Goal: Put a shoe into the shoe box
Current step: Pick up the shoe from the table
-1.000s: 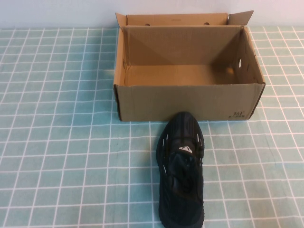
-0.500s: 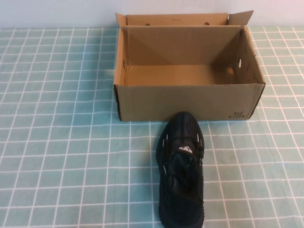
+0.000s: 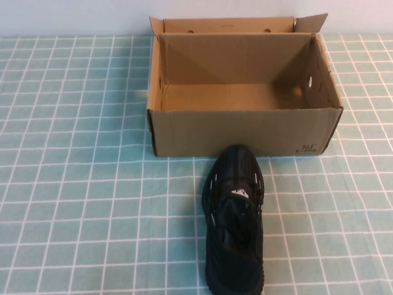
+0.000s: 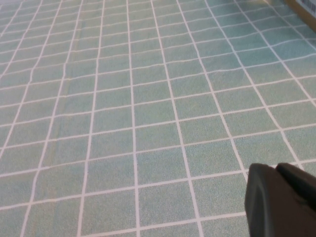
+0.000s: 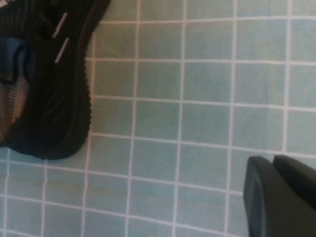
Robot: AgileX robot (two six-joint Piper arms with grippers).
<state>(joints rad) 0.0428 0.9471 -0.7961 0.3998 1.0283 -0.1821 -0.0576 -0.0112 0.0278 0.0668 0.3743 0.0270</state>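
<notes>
The black knit shoe (image 3: 235, 221) lies on the checked cloth just in front of the shoe box, toe pointing at the box's front wall, white tongue logo up. The brown cardboard shoe box (image 3: 245, 132) stands open and empty at the back middle, flaps up. Neither arm shows in the high view. My left gripper (image 4: 276, 169) hangs shut and empty over bare cloth, away from the shoe. My right gripper (image 5: 273, 160) is shut and empty above the cloth, beside the shoe's heel end (image 5: 54, 89) and apart from it.
A teal cloth with a white grid (image 3: 73, 184) covers the table. A white wall runs behind the box. A corner of the box (image 4: 303, 5) shows at the edge of the left wrist view.
</notes>
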